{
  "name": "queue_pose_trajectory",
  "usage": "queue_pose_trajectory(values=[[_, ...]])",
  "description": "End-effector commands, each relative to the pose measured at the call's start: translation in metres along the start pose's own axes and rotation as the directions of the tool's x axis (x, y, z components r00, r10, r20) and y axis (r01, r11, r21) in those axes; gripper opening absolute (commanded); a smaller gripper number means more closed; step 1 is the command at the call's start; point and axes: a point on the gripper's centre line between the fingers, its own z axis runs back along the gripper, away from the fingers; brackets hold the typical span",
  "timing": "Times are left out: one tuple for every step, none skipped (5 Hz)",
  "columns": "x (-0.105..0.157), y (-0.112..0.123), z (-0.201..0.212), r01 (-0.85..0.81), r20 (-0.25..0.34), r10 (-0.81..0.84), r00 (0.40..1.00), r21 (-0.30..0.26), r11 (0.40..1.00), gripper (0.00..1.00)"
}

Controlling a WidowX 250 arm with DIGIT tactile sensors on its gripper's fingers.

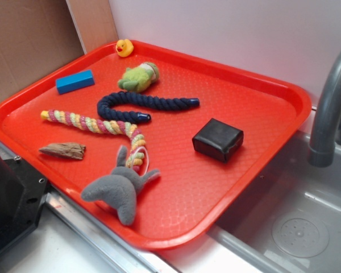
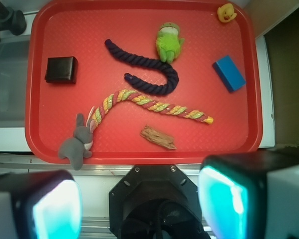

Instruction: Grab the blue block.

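The blue block (image 1: 75, 81) is a small sky-blue bar lying near the far left rim of the red tray (image 1: 261, 96). In the wrist view the blue block (image 2: 228, 73) sits at the right side of the tray (image 2: 79, 30), well ahead of my gripper (image 2: 139, 204). The gripper hangs high above the near side, off the tray, over the black robot base (image 2: 154, 199). Its two fingers with cyan pads (image 2: 57, 211) stand wide apart with nothing between them. The exterior view does not show the gripper.
On the tray lie a black box (image 1: 217, 139), a navy rope (image 1: 142, 105), a multicoloured rope (image 1: 96, 125), a green plush (image 1: 139, 77), a yellow duck (image 1: 124, 47), a grey plush (image 1: 122, 190) and a wood piece (image 1: 63, 150). A sink with a grey faucet (image 1: 329, 102) is right.
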Motion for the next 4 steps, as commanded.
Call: queue_pose_trajectory(values=[[0.0,0.0,0.0,0.0,0.0,0.0,1.0,0.0,1.0,1.0],[0.041,0.039,-0.053,0.148,0.043,-0.147,0.988,-0.023,0.989,1.0],[0.066,0.07,-0.08,0.219,0.118,-0.22,0.968,0.021,0.976,1.0],[0.066,0.07,-0.08,0.219,0.118,-0.22,0.968,0.021,0.976,1.0]])
